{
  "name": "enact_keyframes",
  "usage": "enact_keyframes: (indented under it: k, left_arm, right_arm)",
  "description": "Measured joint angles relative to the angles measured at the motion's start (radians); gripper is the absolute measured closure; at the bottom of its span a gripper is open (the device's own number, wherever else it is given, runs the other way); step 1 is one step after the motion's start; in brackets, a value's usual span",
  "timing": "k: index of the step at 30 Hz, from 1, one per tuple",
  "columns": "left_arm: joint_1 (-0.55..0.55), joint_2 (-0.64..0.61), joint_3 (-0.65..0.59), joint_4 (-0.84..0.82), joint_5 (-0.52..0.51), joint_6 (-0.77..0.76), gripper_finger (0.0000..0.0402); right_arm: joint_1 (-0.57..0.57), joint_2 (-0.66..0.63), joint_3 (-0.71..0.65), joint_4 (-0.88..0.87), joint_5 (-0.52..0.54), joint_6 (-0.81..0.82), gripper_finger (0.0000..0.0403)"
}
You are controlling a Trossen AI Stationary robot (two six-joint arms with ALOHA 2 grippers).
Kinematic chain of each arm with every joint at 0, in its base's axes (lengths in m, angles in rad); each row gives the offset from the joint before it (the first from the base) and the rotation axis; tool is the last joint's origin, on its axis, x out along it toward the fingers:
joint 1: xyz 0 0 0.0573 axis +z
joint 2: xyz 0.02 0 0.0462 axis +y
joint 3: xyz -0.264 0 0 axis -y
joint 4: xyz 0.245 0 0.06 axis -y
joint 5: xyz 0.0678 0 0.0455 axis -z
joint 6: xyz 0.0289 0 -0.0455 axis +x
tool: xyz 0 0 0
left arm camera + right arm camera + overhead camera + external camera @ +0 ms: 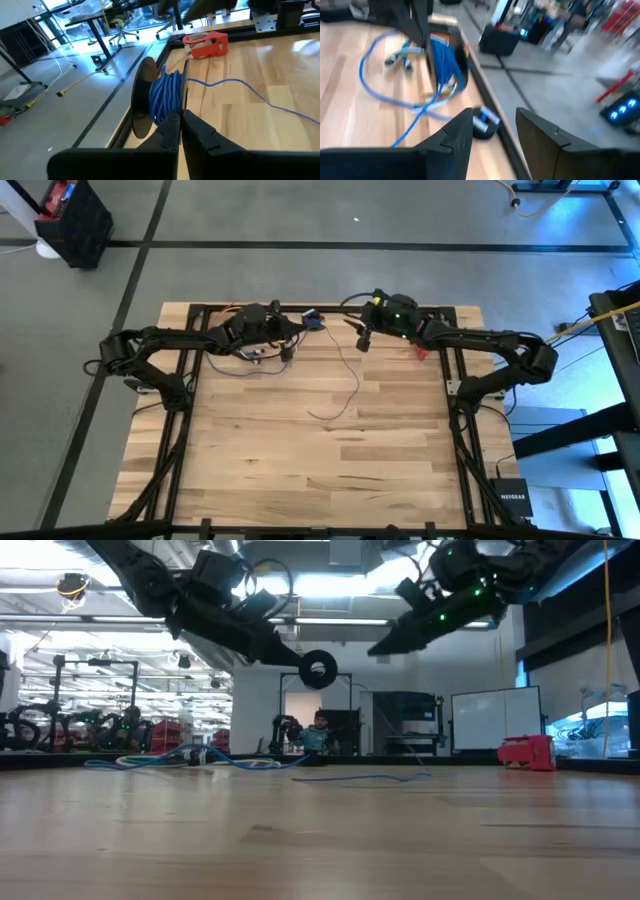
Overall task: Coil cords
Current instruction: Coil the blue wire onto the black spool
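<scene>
In the high view, the lower half of the table (pixel 300 470) is left bare between the side rails, so free passage is offered there from the left rail to the right. The upper strip is crowded: the left end effector (pixel 287 352), closed on a spool wound with blue cord (pixel 165 97), and the open right end effector (pixel 364 340) are raised side by side near the top centre. Loose cord (pixel 345 385) trails down to mid-frame, and a red tape dispenser (pixel 421 353) is set by the upper right rail.
</scene>
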Motion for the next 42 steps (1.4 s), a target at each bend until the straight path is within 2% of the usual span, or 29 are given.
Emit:
enact_keyframes:
  k: [5, 9, 12, 15, 17, 19, 22, 30, 35, 42]
  left_arm:
    - [0.004, 0.0, 0.0, 0.008, 0.001, -0.006, 0.0397]
    - [-0.014, 0.003, 0.001, -0.092, -0.001, -0.128, 0.0397]
    - [-0.077, 0.013, 0.0, -0.157, -0.002, -0.149, 0.0397]
    - [-0.189, 0.016, -0.055, -0.157, 0.0, -0.285, 0.0397]
    - [-0.267, 0.026, -0.09, -0.168, -0.024, -0.278, 0.0397]
    - [-0.319, 0.02, -0.09, -0.144, -0.095, -0.266, 0.0397]
    - [-0.347, -0.024, -0.068, -0.112, -0.132, -0.251, 0.0397]
    - [-0.382, -0.114, -0.054, -0.048, -0.129, -0.225, 0.0396]
    - [-0.383, -0.139, -0.056, -0.039, -0.097, -0.207, 0.0396]
    - [-0.39, -0.14, -0.056, -0.04, -0.093, -0.173, 0.0396]
  right_arm:
    - [0.0, 0.001, 0.0, -0.039, -0.02, 0.033, 0.0249]
    - [0.0, -0.006, 0.0, -0.039, -0.014, 0.033, 0.0249]
    - [0.016, -0.006, 0.0, -0.069, -0.076, 0.063, 0.0249]
    - [0.059, -0.006, 0.0, -0.138, -0.133, 0.136, 0.0249]
    - [0.113, -0.008, 0.0, -0.182, -0.106, 0.192, 0.0249]
    - [0.167, -0.036, 0.0, -0.234, -0.044, 0.231, 0.0249]
    - [0.252, -0.115, 0.001, -0.277, 0.058, 0.25, 0.0249]
    - [0.464, -0.281, 0.002, -0.391, 0.213, 0.332, 0.0249]
    - [0.547, -0.291, 0.002, -0.397, 0.27, 0.35, 0.0249]
    - [0.564, -0.234, 0.0, -0.309, 0.276, 0.317, 0.0249]
